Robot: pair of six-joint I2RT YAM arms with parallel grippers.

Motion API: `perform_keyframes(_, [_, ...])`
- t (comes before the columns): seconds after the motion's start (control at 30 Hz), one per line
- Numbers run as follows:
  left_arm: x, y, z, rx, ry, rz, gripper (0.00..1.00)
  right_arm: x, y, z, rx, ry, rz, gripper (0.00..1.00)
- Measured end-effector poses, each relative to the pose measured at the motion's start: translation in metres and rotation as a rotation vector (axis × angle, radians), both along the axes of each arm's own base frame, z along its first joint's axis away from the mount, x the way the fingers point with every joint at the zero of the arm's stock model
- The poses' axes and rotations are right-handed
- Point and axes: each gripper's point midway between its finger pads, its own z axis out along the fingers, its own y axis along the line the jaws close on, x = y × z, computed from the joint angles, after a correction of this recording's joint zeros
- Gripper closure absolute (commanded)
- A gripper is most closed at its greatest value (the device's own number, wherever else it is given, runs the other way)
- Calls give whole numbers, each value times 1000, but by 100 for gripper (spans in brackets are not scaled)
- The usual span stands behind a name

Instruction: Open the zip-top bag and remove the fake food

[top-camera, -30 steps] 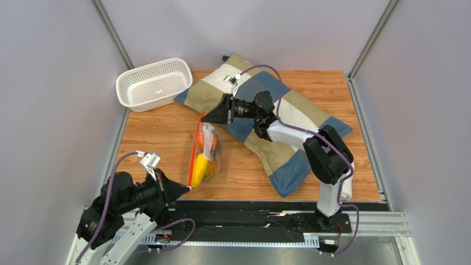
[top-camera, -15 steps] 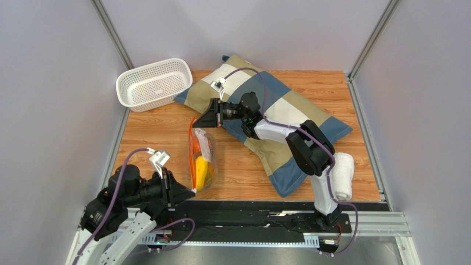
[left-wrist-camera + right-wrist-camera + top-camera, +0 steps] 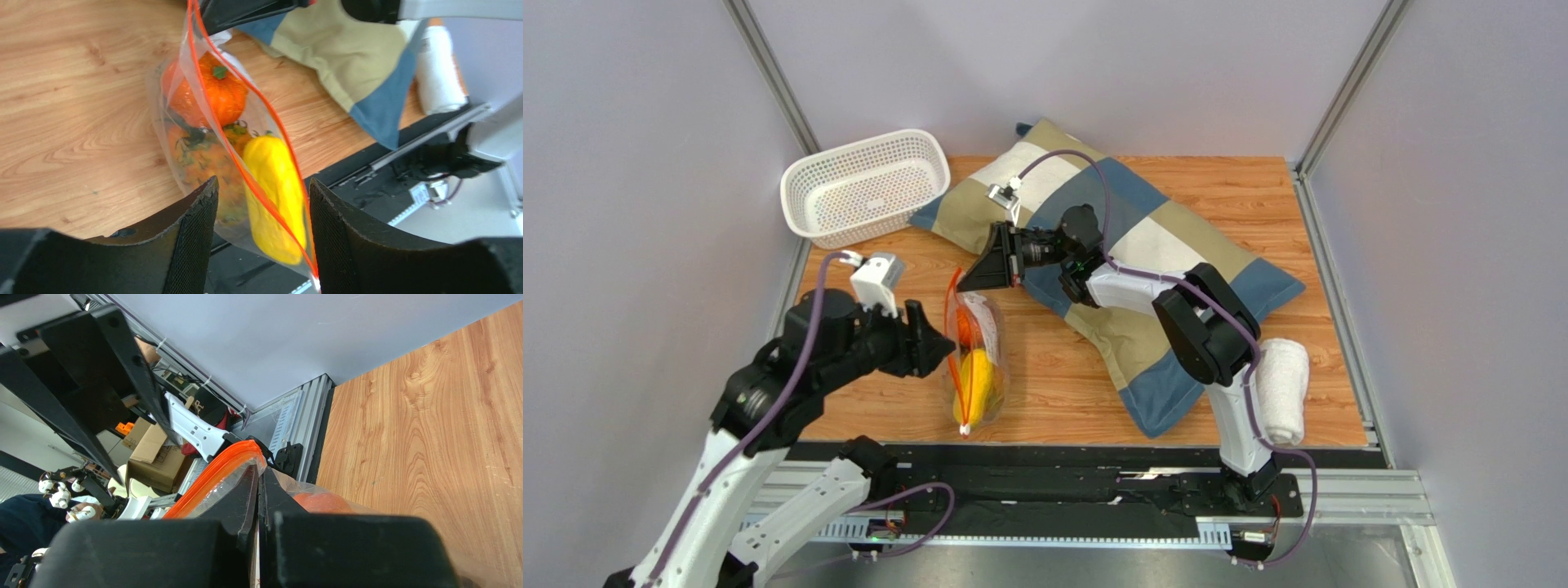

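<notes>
L gripper (image 3: 940,350): jaws stood well apart, nothing held; tips aimed at zip-top bag (image 3: 974,363), just beside its left edge, not seen touching.
R gripper (image 3: 966,283): jaws shut, pinching bag's far corner; wrist view showed plastic caught btwn closed fingers.
Zip-top bag: hung from R gripper above table (image 3: 1259,208), near edge of pillow (image 3: 1161,245); long axis ran far-to-near, from R gripper toward table's front; zip strip (image 3: 245,177) ran lengthwise on side facing L gripper.
Fake food (image 3: 209,92): all inside bag; yellow piece (image 3: 276,184) toward near end.
Judgement: L arm nearer free strip; next move prob. a sideways reach onto strip, approx square to bag's length.
</notes>
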Motion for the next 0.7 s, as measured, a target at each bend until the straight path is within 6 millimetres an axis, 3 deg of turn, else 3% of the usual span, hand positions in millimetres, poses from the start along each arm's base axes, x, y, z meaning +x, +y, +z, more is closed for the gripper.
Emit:
perform_keyframes(0.13, [23, -6, -37, 83, 82, 24, 39, 0, 0, 0, -1, -1, 2, 100])
perform_keyframes(0.23, [36, -7, -61, 135, 131, 44, 61, -2, -1, -1, -7, 4, 1, 95])
perform_keyframes(0.27, [41, -7, -68, 149, 146, 52, 80, -3, -2, -1, -10, 4, -2, 77])
perform_keyframes(0.33, [49, -7, -78, 160, 161, 61, 93, -4, -4, -1, -29, 16, -12, 51])
perform_keyframes(0.37, [53, -8, -80, 156, 164, 65, 100, -3, -5, 0, -42, 14, -29, 26])
perform_keyframes(0.47, [58, -12, -78, 116, 138, 54, 100, 8, -5, -1, -146, 51, -157, 10])
perform_keyframes(0.57, [57, -19, -65, 50, 80, 19, 100, 22, -13, -3, -331, 86, -376, 7])
perform_keyframes(0.7, [59, -30, -54, -3, 46, -24, 100, 20, -47, -3, -541, 120, -617, 4])
